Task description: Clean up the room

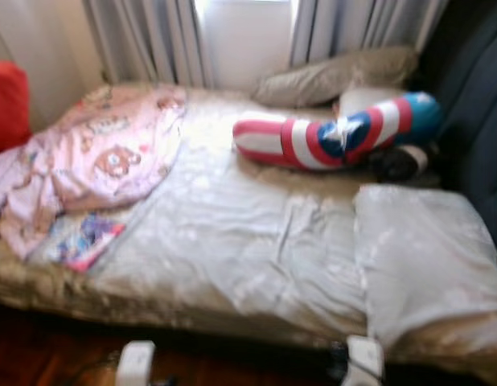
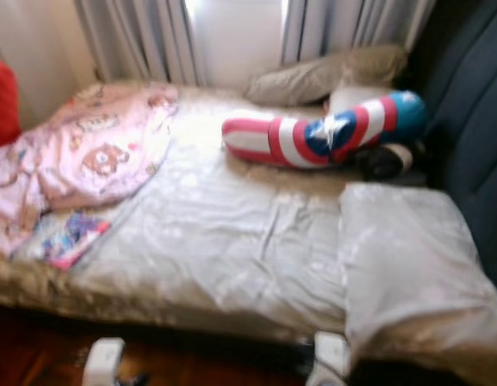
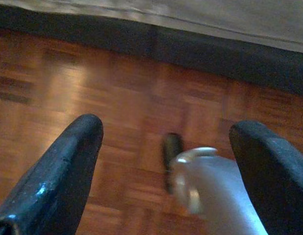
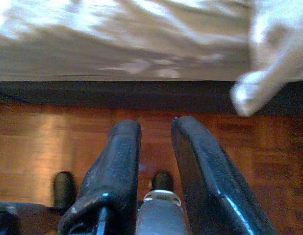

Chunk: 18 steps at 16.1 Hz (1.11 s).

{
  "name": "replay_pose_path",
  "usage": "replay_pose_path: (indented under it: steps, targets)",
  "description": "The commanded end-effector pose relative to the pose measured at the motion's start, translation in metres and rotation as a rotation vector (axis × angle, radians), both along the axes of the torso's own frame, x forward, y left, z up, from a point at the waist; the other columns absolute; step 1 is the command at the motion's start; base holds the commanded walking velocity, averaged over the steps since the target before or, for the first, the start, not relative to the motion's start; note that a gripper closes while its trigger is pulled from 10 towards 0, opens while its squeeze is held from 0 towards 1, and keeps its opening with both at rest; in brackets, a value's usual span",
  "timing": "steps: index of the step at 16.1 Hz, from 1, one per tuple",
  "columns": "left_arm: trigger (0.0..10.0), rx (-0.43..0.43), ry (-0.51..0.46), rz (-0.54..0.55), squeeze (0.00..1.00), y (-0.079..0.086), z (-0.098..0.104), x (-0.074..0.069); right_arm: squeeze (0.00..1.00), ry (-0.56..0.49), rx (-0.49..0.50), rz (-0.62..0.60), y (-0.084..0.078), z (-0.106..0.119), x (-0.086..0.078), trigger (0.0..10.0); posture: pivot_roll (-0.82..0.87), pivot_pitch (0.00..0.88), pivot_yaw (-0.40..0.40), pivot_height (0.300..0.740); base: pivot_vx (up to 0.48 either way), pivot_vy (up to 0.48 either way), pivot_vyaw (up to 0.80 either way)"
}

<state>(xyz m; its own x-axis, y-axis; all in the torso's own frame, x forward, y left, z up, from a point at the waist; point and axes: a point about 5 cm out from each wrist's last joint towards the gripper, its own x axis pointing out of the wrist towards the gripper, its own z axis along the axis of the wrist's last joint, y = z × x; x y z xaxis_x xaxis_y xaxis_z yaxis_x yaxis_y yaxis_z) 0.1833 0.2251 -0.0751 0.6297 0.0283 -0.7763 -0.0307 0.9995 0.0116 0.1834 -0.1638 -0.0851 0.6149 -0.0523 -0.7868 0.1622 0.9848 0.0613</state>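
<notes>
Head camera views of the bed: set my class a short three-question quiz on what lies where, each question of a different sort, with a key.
1. True or false: the pink blanket lies bunched at the robot's left side of the bed.
2. Multiple choice: the red, white and blue striped cushion lies
A. on the wooden floor
B. on the bed near the beige pillow
C. under the pink blanket
3. Fill in: in the left wrist view, the left tool hangs with its fingers wide apart above the wooden ____.

Key
1. True
2. B
3. floor
</notes>
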Motion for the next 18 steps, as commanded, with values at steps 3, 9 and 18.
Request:
replay_pose_path:
  steps: [3,9,18]
  targets:
    - [10.0,-0.014,-0.001,-0.015,0.00,-0.0080,-0.0002,0.0035,0.00,0.020,-0.032,-0.011,-0.0134,-0.0016,-0.0055,10.0,0.03,0.009,-0.006,0.740,0.000,0.444,0.00]
    - [10.0,-0.017,0.000,-0.014,0.00,-0.0084,-0.0005,0.0031,0.00,0.023,-0.035,-0.006,-0.0136,-0.0019,-0.0059,10.0,0.03,0.010,-0.010,0.740,0.000,0.445,0.00]
    - [10.0,-0.016,0.000,-0.015,0.00,-0.0080,-0.0003,0.0033,0.00,0.020,-0.037,-0.003,-0.0128,-0.0015,-0.0051,10.0,0.03,0.009,-0.010,0.740,0.000,0.443,0.00]
